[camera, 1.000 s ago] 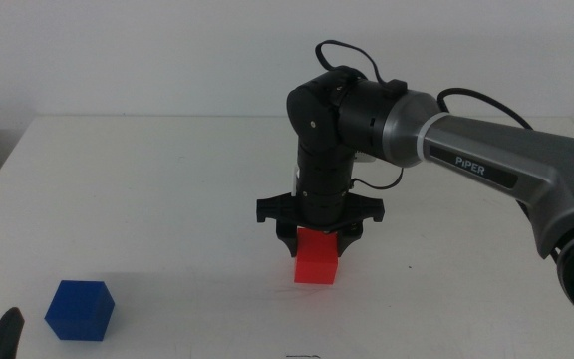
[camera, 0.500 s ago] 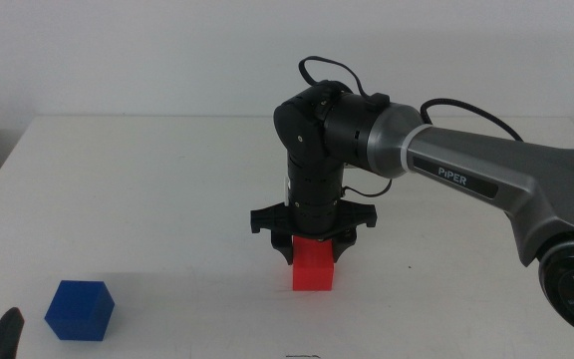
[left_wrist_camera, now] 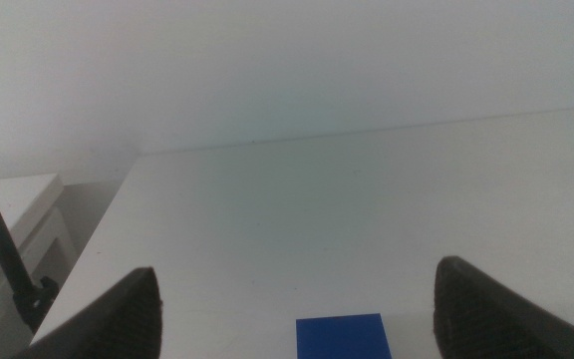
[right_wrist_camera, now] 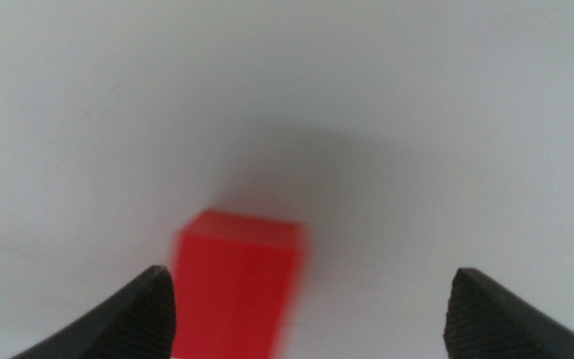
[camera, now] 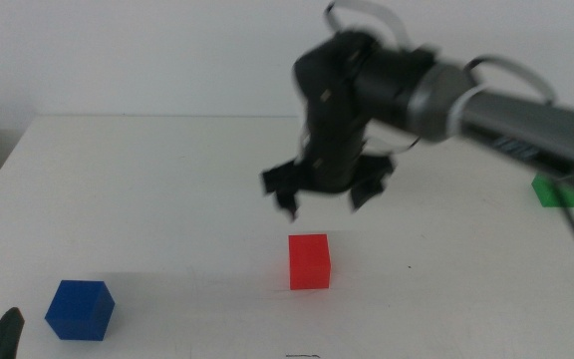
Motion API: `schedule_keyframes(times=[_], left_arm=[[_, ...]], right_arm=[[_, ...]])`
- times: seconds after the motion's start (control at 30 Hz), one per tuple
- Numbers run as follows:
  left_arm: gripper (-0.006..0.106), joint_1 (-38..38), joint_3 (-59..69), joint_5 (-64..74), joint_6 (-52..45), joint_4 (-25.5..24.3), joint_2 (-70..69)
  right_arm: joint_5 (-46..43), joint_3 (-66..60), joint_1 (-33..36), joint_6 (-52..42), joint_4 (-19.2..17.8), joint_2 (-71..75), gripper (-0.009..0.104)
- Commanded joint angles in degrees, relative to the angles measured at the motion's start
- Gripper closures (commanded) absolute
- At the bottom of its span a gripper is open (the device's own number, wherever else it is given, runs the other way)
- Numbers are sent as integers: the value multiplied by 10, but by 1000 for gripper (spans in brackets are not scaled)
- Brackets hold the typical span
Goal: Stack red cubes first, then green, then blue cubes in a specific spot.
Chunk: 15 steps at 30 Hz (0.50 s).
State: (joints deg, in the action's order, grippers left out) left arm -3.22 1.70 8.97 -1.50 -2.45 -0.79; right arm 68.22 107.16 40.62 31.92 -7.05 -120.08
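Right gripper above red cube, jaws apart (blurred), w/o contact.

Three cubes sit on one white table, namely one red cube, one blue cube and one green cube, and two grippers show: the right gripper and the left gripper

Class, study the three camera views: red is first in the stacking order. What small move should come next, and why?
Probably the right gripper should swing toward the green cube by the table's right edge. The red cube stands free on the table, the open fingers are above it, and green goes next. The left gripper waits near the blue cube.
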Motion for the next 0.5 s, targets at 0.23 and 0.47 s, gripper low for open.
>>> schedule_keyframes(times=[0.23,0.47], left_arm=[[7,0,-2,-44,0,1,-11],[7,0,-2,-44,0,1,-11]], right_arm=[[4,-70,-134,-129,-38,190,1],[-52,-165,-317,-202,-14,251,1]])
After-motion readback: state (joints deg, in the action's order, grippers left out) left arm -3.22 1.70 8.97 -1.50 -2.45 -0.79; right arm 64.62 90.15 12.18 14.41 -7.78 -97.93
